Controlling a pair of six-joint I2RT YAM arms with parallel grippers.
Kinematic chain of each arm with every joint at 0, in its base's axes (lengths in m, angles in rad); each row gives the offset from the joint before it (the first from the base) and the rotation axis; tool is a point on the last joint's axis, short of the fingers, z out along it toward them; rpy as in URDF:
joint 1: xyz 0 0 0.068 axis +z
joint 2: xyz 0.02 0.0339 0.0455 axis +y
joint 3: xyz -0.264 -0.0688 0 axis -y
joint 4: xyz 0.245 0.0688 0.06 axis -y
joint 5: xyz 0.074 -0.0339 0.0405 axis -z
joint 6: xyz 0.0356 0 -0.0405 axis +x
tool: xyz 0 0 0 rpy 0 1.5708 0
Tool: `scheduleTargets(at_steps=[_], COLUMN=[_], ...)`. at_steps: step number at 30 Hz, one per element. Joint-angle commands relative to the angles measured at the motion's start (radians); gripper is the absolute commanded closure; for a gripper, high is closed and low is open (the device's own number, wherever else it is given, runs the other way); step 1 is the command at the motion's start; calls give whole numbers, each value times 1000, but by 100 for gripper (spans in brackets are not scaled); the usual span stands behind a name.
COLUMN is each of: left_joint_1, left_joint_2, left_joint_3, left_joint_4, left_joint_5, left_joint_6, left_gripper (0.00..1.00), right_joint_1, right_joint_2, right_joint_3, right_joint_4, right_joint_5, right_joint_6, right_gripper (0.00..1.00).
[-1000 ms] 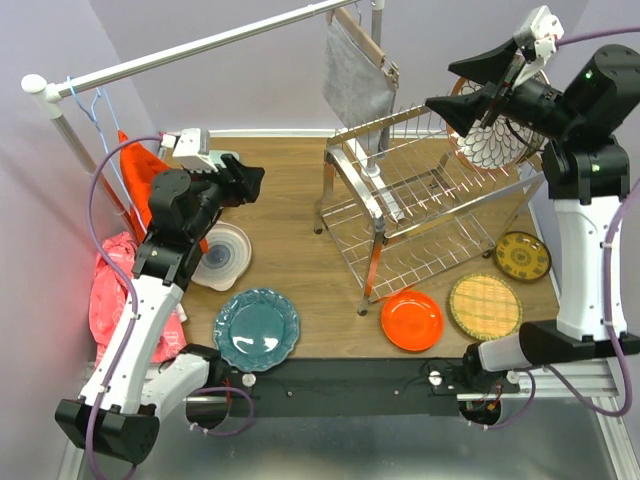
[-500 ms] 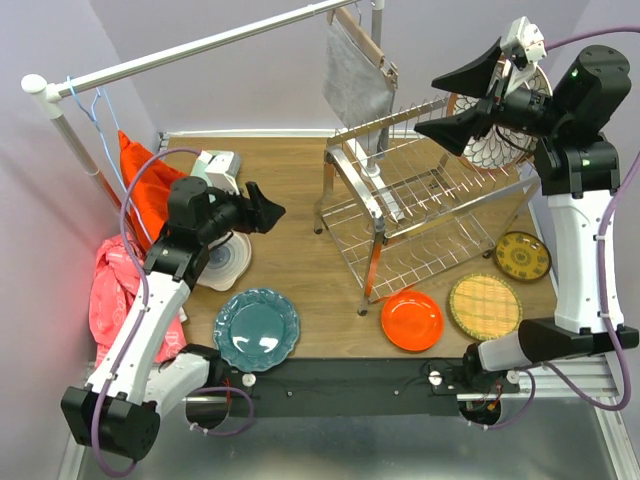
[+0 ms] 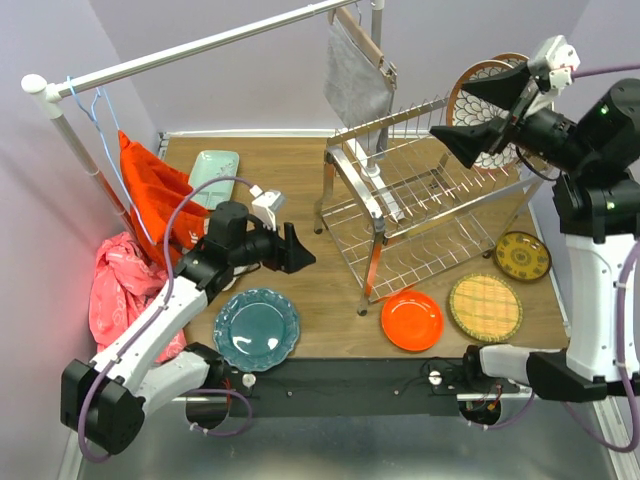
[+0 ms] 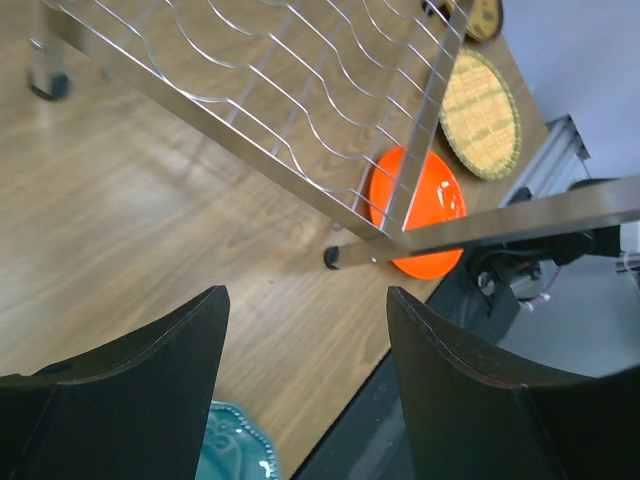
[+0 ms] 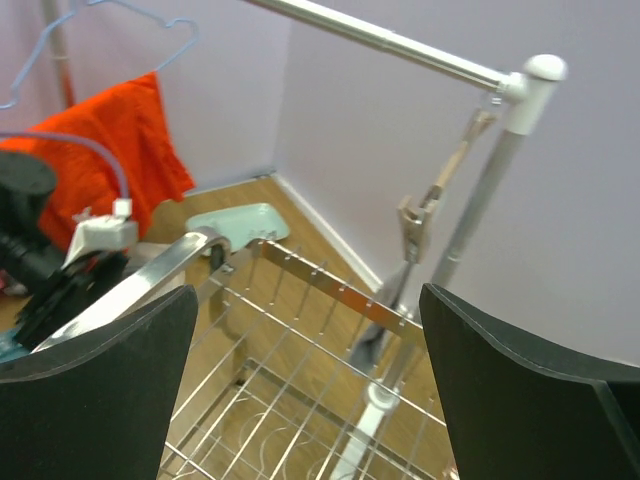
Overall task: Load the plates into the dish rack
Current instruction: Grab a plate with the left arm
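The metal dish rack (image 3: 400,215) stands at centre right; it also shows in the left wrist view (image 4: 300,100) and the right wrist view (image 5: 330,285). A brown-rimmed floral plate (image 3: 497,152) stands upright at the far right of its upper tier. My right gripper (image 3: 448,110) is open and empty just in front of that plate, above the rack. On the table lie a teal plate (image 3: 256,328), an orange plate (image 3: 411,320), a yellow woven plate (image 3: 484,306) and a dark-yellow patterned plate (image 3: 522,256). My left gripper (image 3: 300,250) is open and empty, low between the teal plate and the rack.
A white clothes rail (image 3: 200,45) crosses the back, with a grey cloth (image 3: 355,75) hanging behind the rack. Orange cloth (image 3: 150,190) and pink cloth (image 3: 115,290) are at the left. A mint tray (image 3: 212,172) lies at the back left.
My left arm has swung right and down from the back left to the table middle near the rack's leg. My right gripper has barely moved, still open.
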Motion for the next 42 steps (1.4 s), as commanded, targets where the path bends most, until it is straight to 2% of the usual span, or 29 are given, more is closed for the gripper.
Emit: scheduleTargets(at_steps=[1, 4, 8, 11, 13, 18, 24, 28, 32, 36, 42], left_joint_1=[-52, -83, -173, -204, -232, -296, -381, -469, -607, -820, -939], left_joint_2=[-56, -93, -127, -161, -196, -305, -417, -362, -270, -204, -124], left_joint_3=[-87, -162, -236, -293, -330, -397, -465, -465, -471, -507, -518], left_joint_4=[144, 265, 381, 455, 497, 512, 508, 537, 610, 697, 743], left_joint_5=[60, 84, 40, 11, -9, -95, -175, -242, -354, -575, -791], left_joint_6=[-114, -212, -315, -386, -420, -502, -601, -631, -702, -806, -912], left_gripper=[27, 27, 27, 27, 27, 27, 27, 27, 27, 27, 26], right_joint_1=[2, 4, 4, 4, 4, 4, 2, 4, 7, 16, 18], right_joint_2=[-77, -128, -198, -255, -301, -423, -531, -582, -618, -642, -677], right_joint_3=[-57, -96, -149, -195, -221, -322, -383, -429, -443, -446, -499], right_joint_4=[-13, -11, -11, -11, -13, -20, -74, -105, -122, -181, -240], right_joint_5=[248, 340, 468, 595, 733, 937, 1071, 1158, 1224, 1256, 1238], right_joint_6=[-11, -8, 14, 52, 92, 129, 185, 207, 222, 251, 287], right_gripper=[0, 0, 0, 0, 0, 0, 1, 1, 1, 3, 4])
